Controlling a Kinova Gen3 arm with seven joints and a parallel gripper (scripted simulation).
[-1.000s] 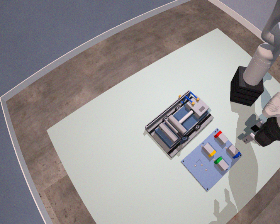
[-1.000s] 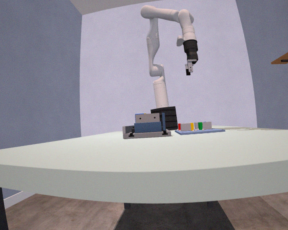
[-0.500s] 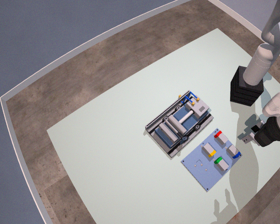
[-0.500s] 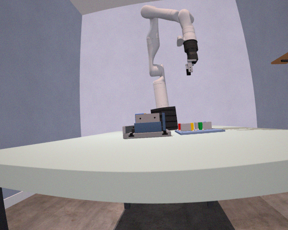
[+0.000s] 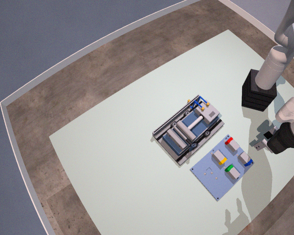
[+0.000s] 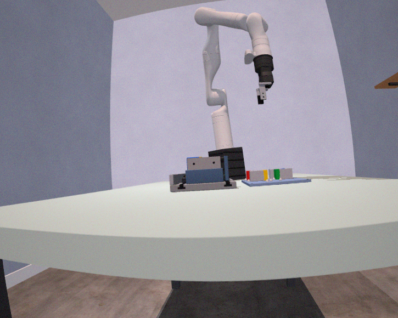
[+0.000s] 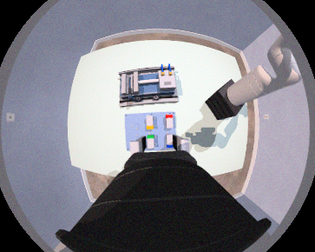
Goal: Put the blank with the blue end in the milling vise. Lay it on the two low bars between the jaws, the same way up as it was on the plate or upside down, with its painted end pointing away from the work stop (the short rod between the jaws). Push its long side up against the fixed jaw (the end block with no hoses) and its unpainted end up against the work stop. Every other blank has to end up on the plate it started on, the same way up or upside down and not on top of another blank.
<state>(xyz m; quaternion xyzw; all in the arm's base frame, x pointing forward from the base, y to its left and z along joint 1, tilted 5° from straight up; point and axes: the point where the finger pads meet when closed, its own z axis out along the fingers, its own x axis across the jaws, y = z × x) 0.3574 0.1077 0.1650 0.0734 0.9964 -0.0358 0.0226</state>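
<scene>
Four blanks sit on the plate (image 5: 205, 186) (image 6: 278, 182) (image 7: 130, 132); the blue-ended blank (image 5: 243, 157) (image 6: 282, 169) (image 7: 169, 140) is at its outer corner, on the side away from the milling vise (image 5: 167, 154) (image 6: 206, 186) (image 7: 150, 103). High above the plate, the jaws stand wide open with nothing between them.

The step looks like lining up for the pick. To do it well, centre over the blue-ended blank, square the jaws to its long sides, then come straight down — slowly once near the plate. The green-ended blank (image 5: 233, 172) (image 6: 286, 173) (image 7: 150, 142) is its neighbour across a narrow lane, so one finger must drop into that lane without nudging it. Grip around mid-length, low enough to be firm but clear of the plate, and lift vertically until past the small pegs. The vise lies alongside the plate, its fixed block (image 5: 176, 139) (image 6: 206, 163) (image 7: 123, 83) at the hoseless end. I cannot make out the work stop clearly, so its side should be checked before choosing the turn; seating then means pushing the blank home both ways.

As for looks, the blank is a pale grey oblong with one end painted deep blue, lying flat, the painted end pointing away from the vise. The yellow-ended blank (image 5: 218, 156) (image 6: 257, 175) (image 7: 149, 122) shares that direction; red and green ends face the vise.
</scene>
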